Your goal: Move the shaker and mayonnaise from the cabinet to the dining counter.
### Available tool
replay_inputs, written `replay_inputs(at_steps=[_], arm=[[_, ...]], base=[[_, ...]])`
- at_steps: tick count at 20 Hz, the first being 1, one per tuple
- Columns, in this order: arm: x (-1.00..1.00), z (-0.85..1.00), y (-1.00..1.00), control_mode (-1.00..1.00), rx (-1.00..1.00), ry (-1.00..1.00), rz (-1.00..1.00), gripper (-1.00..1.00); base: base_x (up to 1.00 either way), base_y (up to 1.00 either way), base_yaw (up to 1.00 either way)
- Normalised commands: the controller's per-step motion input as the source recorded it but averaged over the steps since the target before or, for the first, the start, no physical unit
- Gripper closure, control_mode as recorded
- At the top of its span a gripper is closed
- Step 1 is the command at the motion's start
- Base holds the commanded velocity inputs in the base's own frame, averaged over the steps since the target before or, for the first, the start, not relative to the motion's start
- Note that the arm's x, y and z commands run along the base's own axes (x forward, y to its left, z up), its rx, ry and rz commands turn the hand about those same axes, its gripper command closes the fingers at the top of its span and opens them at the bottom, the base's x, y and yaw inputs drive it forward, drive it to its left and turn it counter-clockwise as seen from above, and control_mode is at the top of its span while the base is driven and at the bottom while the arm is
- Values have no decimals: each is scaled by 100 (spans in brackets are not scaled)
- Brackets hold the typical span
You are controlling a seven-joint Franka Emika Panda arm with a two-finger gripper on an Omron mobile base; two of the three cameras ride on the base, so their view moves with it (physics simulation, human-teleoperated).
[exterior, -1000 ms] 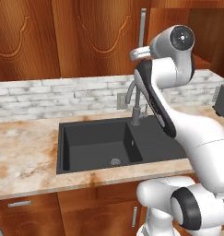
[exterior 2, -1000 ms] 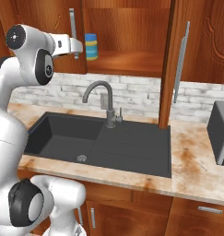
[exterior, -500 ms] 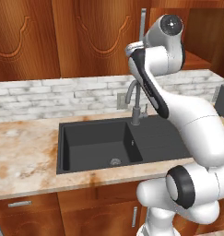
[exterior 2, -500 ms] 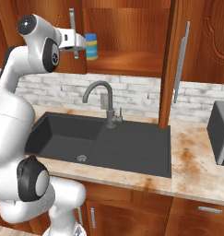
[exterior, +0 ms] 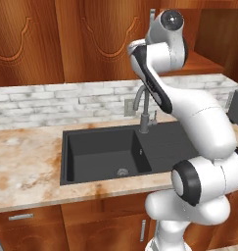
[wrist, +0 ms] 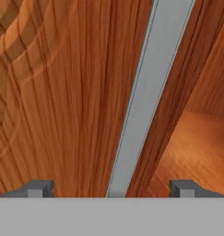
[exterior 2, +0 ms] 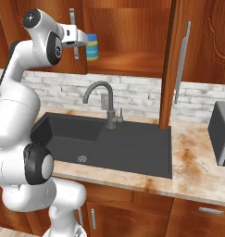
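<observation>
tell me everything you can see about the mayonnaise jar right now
The mayonnaise is a stout round jar with a blue lid, a yellowish body and a teal band. It stands upright on the wooden shelf at the left end of the open cabinet, above the sink side of the counter. From the right base view the robot's hand partly covers its left side. The gripper is open, facing a silver door handle, not holding the jar; whether anything touches it cannot be told.

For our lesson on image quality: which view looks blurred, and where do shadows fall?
Hand view: soft, smeared wood grain around the silver door handle, seen very close. Right base view: sharp; the cabinet interior is shaded behind the mayonnaise. Left base view: sharp; the sink basin is dark.
</observation>
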Motion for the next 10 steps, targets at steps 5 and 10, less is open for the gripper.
replay_inputs(at_steps=[5,10], arm=[[50,-4,0,-100,0,0,0,-100],[38,-24,6,-100,0,0,0,-100]], base=[[0,0,0],[0,0,0]])
